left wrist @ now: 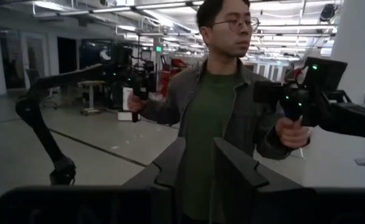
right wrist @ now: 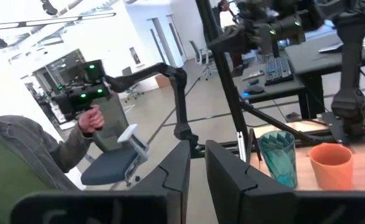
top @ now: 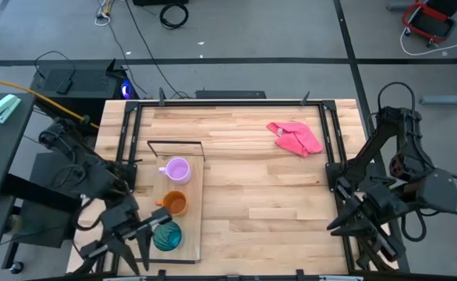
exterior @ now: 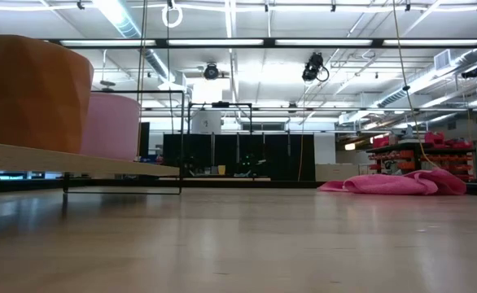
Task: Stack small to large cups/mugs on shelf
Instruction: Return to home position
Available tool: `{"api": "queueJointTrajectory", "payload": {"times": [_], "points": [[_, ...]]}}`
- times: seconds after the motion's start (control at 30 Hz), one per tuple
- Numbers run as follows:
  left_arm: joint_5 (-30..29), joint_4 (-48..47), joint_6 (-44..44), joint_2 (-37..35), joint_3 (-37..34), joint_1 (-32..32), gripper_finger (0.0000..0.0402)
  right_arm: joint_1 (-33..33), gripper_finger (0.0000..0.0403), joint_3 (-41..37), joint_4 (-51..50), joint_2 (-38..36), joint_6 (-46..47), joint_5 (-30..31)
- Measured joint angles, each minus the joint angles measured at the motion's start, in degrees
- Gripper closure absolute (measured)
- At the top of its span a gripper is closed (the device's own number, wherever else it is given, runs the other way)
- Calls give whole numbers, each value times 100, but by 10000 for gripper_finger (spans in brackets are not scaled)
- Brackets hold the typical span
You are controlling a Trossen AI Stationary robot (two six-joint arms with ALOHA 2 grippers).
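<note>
The lilac mug (top: pixel 177 169), orange mug (top: pixel 174 203) and teal tumbler (top: pixel 166 236) are sitting in a row along the shelf (top: pixel 195 195), arguably running small to large. The left gripper (top: pixel 139 234) is hovering high above the table, jaws narrowly parted and empty. The right gripper (top: pixel 345 222) is waiting well apart from the shelf, jaws narrowly parted too. No writing is showing.

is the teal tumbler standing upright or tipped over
Upright: the teal tumbler stands on the shelf with its open mouth up, beside the orange mug.
</note>
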Motion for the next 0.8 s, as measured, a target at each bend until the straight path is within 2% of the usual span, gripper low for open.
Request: {"api": "queueJointTrajectory", "payload": {"times": [0.13, 0.3, 0.4, 0.5, 0.6, 0.7, 0.8], "points": [[-5, 359, 11, -351, -510, 15, 316, 0, 343, -2, 98, 29, -52, -148], [-6, 364, 15, -644, -721, 83, 311, 0, 343, -211, 602, 11, -217, -159], [7, 256, 13, -737, -757, 225, 313, 2, 344, -969, 1678, -202, -579, -228], [97, 97, 10, -820, -757, 328, 317, -4, 344, -1993, 3104, -571, -927, -574], [697, 42, 14, -919, -758, 570, 321, -13, 344, -2790, 4291, -927, -1209, -942], [1301, 43, 57, -1017, -757, 817, 321, -14, 343, -3255, 4823, -1226, -1464, -1138], [1432, -97, -103, -1098, -755, 1060, 317, -75, 343, -3493, 4869, -1515, -1494, -1153]]}}
